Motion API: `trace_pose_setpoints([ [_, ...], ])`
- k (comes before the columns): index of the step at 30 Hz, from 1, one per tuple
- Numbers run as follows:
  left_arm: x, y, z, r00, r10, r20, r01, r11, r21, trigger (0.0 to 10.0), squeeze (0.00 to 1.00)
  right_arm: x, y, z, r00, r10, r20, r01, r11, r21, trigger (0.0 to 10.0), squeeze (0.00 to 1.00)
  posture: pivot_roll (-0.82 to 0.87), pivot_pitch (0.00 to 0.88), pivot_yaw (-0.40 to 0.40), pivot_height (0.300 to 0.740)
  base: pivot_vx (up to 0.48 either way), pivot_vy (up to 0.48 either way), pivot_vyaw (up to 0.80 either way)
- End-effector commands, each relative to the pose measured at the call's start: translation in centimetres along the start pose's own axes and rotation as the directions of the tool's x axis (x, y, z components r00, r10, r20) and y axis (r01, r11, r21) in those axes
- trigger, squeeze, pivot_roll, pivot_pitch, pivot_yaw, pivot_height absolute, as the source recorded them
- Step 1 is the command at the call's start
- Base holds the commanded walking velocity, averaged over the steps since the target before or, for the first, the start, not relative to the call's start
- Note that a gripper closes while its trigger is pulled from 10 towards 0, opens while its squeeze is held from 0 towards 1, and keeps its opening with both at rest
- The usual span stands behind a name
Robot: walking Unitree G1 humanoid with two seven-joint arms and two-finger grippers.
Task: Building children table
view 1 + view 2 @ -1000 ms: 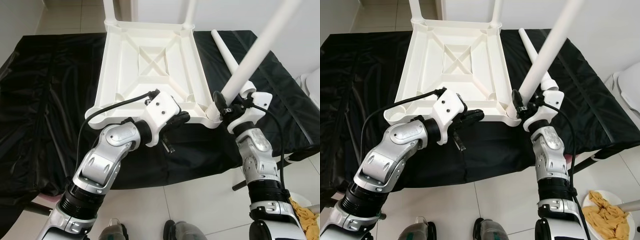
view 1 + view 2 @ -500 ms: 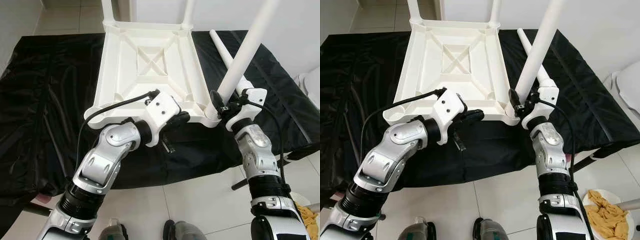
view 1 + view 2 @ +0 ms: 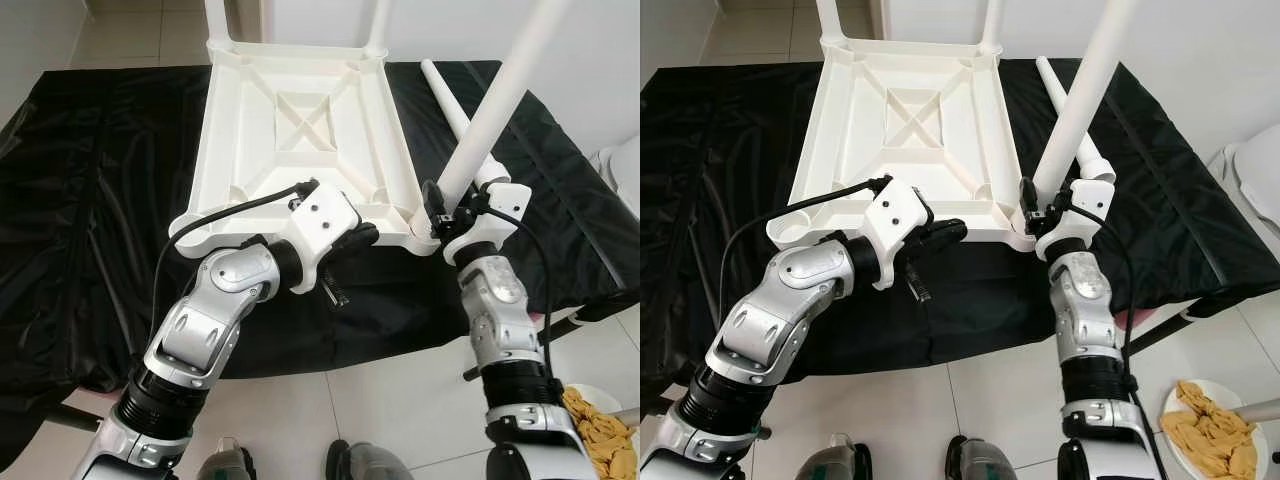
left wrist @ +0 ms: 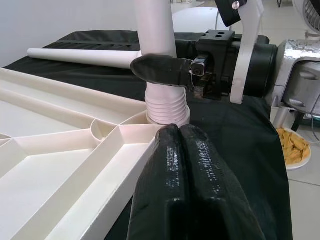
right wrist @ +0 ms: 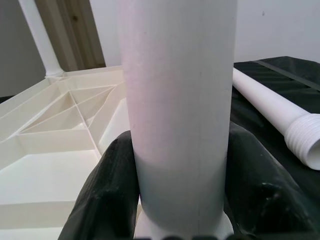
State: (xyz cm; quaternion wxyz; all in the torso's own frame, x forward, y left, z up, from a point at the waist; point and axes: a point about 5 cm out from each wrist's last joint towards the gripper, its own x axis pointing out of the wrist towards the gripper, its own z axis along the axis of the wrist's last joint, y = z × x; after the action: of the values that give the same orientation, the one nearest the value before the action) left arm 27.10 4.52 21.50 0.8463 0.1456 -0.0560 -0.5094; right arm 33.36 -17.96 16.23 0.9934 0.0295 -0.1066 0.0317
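the right gripper [image 3: 437, 203] pinches a white table leg [image 3: 494, 108] just above its ribbed end, seated in the near right corner socket of the upturned white tabletop [image 3: 300, 130]. the left gripper [image 3: 362, 236], fingers pressed together, hovers at the tabletop's near edge beside it.
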Motion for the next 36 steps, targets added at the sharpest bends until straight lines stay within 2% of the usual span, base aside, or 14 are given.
trace_pose_setpoints([
  [1, 0.1, -0.3, 0.2, 1.000, 0.013, 0.011, -0.013, 1.000, 0.001, 10.0, 0.00, -1.9, -0.3, -4.3, 0.977, -0.057, -0.205, 0.057, 0.998, -0.005, 10.0, 0.00, 0.08, 0.120, -0.030, 0.740, 0.000, 0.000, 0.00],
  [4, 0.1, -0.4, 0.2, 1.000, 0.010, 0.011, -0.010, 1.000, 0.000, 10.0, 0.00, -1.9, 0.3, -4.1, 0.976, -0.106, -0.191, 0.104, 0.994, -0.022, 10.0, 0.00, 0.08, 0.116, -0.032, 0.740, 0.000, 0.000, 0.00],
  [5, 0.1, -0.4, 0.2, 1.000, 0.008, 0.012, -0.008, 1.000, 0.000, 10.0, 0.00, -2.0, 0.7, -3.9, 0.971, -0.163, -0.175, 0.159, 0.987, -0.033, 10.0, 0.00, 0.08, 0.112, -0.035, 0.740, 0.000, 0.000, 0.00],
  [7, 0.1, -0.4, 0.2, 1.000, 0.008, 0.012, -0.008, 1.000, 0.000, 10.0, 0.00, -2.0, 0.7, -3.9, 0.971, -0.163, -0.175, 0.159, 0.987, -0.033, 10.0, 0.00, 0.08, 0.112, -0.035, 0.740, 0.000, 0.000, 0.00],
  [10, 0.1, -0.4, 0.2, 1.000, 0.006, 0.012, -0.006, 1.000, 0.001, 10.0, 0.00, -2.3, 1.9, -3.6, 0.969, -0.201, -0.147, 0.199, 0.980, -0.029, 10.0, 0.00, 0.08, 0.107, -0.036, 0.740, 0.000, 0.000, 0.00],
  [18, 0.1, -0.5, 0.2, 1.000, 0.003, 0.011, -0.003, 1.000, 0.002, 10.0, 0.00, -3.1, 2.5, -3.1, 0.944, -0.308, -0.119, 0.309, 0.951, -0.013, 10.0, 0.00, 0.09, 0.098, -0.042, 0.740, 0.000, 0.000, 0.00],
  [26, 0.1, -0.6, 0.2, 1.000, -0.003, 0.011, 0.003, 1.000, 0.001, 10.0, 0.00, -3.6, 3.1, -2.7, 0.946, -0.309, -0.097, 0.311, 0.950, 0.001, 10.0, 0.00, 0.09, 0.092, -0.043, 0.740, 0.000, 0.000, 0.00],
  [36, 0.2, -0.5, 0.2, 1.000, -0.007, 0.010, 0.007, 1.000, 0.005, 10.0, 0.00, -3.3, 2.7, -2.4, 0.943, -0.318, -0.097, 0.320, 0.948, -0.001, 10.0, 0.00, 0.09, 0.094, -0.038, 0.740, 0.000, 0.000, 0.00],
])
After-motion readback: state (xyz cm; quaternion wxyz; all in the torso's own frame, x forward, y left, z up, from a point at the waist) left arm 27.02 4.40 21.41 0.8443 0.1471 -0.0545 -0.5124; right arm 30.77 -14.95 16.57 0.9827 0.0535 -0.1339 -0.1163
